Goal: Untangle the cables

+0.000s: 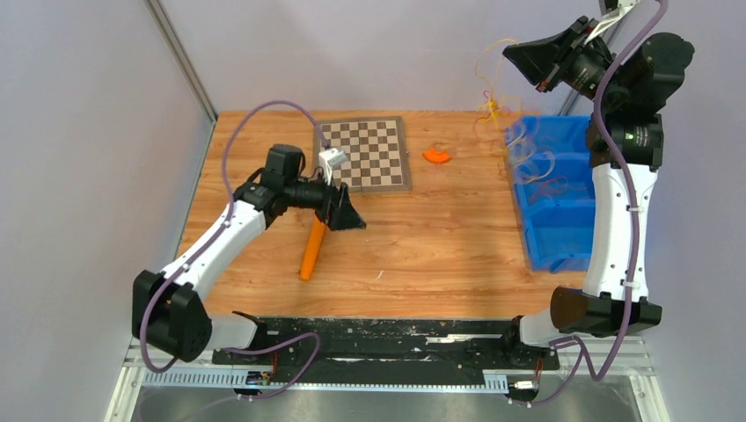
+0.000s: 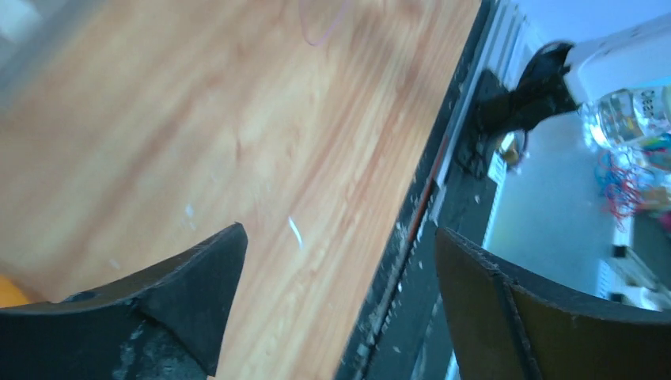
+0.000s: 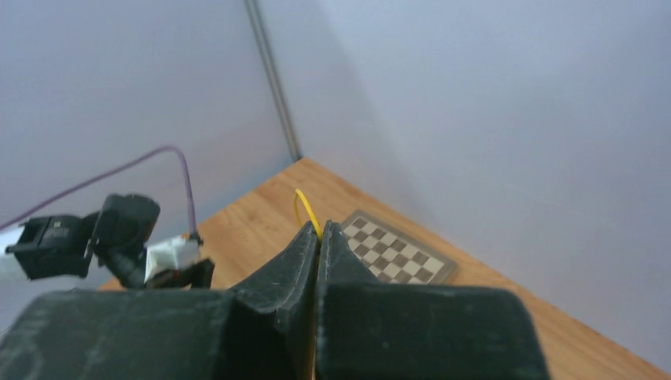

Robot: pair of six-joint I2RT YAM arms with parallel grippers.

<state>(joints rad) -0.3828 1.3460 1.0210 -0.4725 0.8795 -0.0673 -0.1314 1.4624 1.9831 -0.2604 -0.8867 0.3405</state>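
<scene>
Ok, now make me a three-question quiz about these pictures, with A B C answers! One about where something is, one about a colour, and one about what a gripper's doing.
1. Where on the table is the blue bin?
A. left side
B. right side
C. middle

2. What colour is the marker-shaped stick?
A. orange
B. green
C. white

3. What is the right gripper doing?
A. standing wide open
B. gripping the stick
C. pinching a yellow cable

Answers:
1 B, it sits at the wood's right edge.
2 A, it lies bright orange on the wood.
3 C, its jaws are shut with the cable poking out between them.
</scene>
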